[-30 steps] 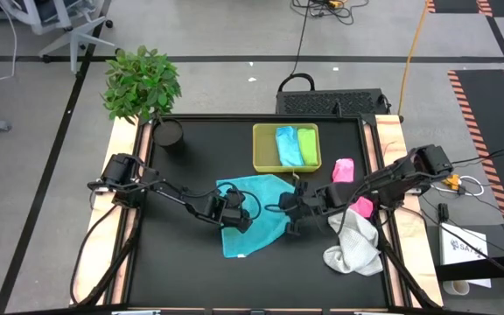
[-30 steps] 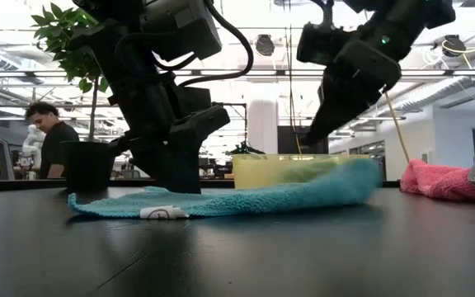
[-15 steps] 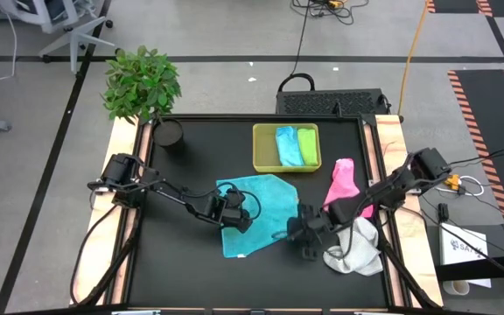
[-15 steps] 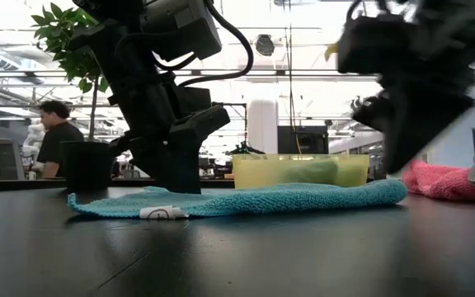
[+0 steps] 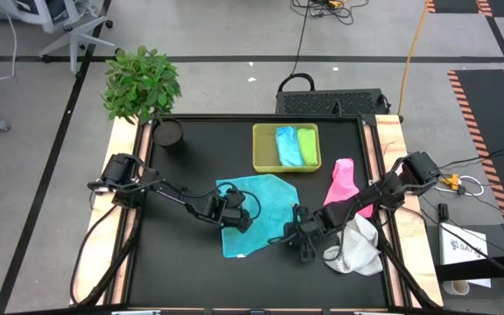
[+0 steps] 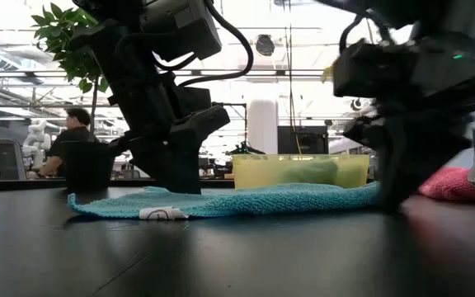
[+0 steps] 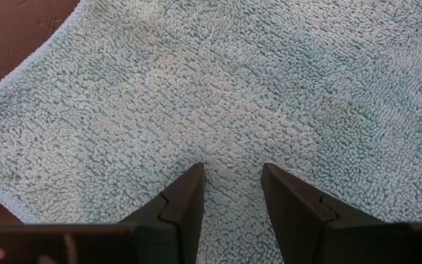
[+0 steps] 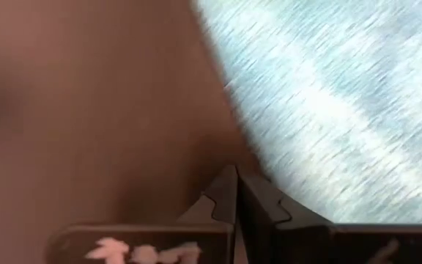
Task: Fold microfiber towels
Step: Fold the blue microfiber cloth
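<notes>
A teal towel [image 5: 265, 197] lies spread flat on the black table; it also shows in the low view [image 6: 262, 200]. My left gripper [image 5: 234, 214] is open and points down onto the towel's left part [image 7: 231, 183]. My right gripper [image 5: 294, 238] is shut and low over the table at the towel's near right edge [image 8: 234, 187]. A pink towel [image 5: 343, 182] and a crumpled white towel [image 5: 354, 252] lie at the table's right. A light blue towel [image 5: 286, 146] and a lime green towel [image 5: 306, 146] lie folded in the yellow-green tray [image 5: 261, 149]. My left gripper stands on the teal towel's flat top [image 7: 229, 150] with its two open fingertips [image 7: 185, 198], coming from above and pointing down. The cloth lies flat on the table under them, with no fold taken up between them. My right gripper has its shut fingertips [image 8: 229, 192] at the table beside the towel's edge [image 8: 269, 161]; I cannot tell whether they touch the cloth.
A plant [image 5: 143, 83] in a black pot stands at the far left corner. A person [image 6: 72, 136] shows in the room behind the table. There is bare black table along the near edge [image 5: 191, 280].
My right gripper has gone from the teal towel's right side toward the table's near edge and down to the table. The towel's right end, raised a second ago, now lies flat. The pink towel, half hidden under the right arm before, shows more now but is still partly covered.
</notes>
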You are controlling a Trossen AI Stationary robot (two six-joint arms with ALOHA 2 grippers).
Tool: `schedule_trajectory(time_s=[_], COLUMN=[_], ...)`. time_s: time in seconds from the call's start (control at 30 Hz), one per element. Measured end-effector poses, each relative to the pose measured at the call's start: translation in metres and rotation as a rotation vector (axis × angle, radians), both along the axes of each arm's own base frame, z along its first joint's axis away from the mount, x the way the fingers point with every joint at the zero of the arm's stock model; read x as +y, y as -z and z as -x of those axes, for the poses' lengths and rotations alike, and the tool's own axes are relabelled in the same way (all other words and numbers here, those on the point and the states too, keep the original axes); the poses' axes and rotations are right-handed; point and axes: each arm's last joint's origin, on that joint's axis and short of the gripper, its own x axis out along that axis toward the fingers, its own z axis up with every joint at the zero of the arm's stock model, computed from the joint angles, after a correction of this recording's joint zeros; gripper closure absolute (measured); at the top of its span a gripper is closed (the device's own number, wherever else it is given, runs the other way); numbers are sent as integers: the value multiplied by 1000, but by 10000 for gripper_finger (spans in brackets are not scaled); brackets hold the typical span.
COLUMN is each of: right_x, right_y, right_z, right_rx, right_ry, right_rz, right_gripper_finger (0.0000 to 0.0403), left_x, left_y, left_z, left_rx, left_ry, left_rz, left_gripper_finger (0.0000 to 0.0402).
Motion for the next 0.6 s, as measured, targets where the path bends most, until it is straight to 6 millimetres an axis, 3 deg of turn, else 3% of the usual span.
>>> schedule_trajectory(time_s=[0.13,0.3,0.6], right_x=[-17,-32,-43], right_y=[-1,-3,-41], right_z=[-7,-13,-40], right_rx=[-52,-56,-201], right_ry=[32,48,9], right_rz=[116,111,174], right_gripper_finger=[403,403,403], left_x=[0,0,0], left_y=[0,0,0], left_z=[0,0,0], left_rx=[0,1,3], left_ry=[0,1,3], left_rz=[0,2,6], left_gripper_finger=[259,259,259])
